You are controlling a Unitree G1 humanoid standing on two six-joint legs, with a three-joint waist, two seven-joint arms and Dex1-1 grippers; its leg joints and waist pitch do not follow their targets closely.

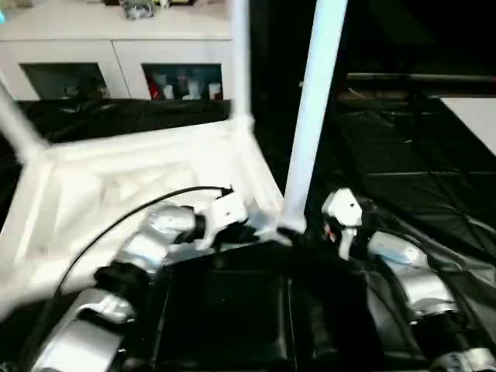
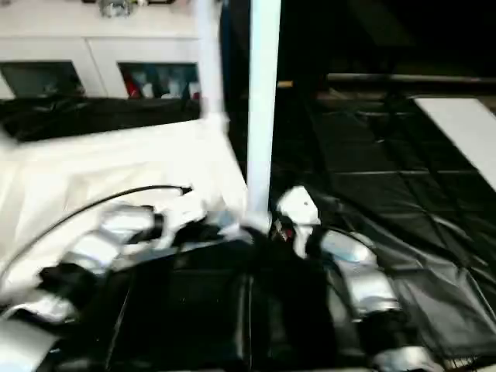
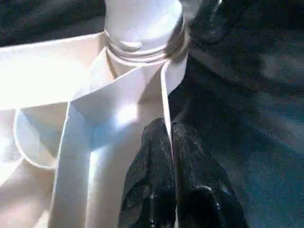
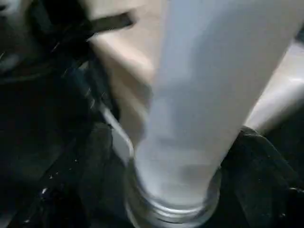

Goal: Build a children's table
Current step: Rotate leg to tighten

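Table top (image 1: 116, 186): upside down on the black-sheeted table (image 1: 411, 170).
Near leg (image 1: 314, 108): upright in the corner socket.
Left gripper (image 3: 170, 142): fingers pinching the top's rim beside that leg.
Right gripper (image 1: 341, 221): at the leg's base, fingers unclear.

leg (image 1: 314, 108) top cut off, cabinet contents (image 1: 184, 82) blurred
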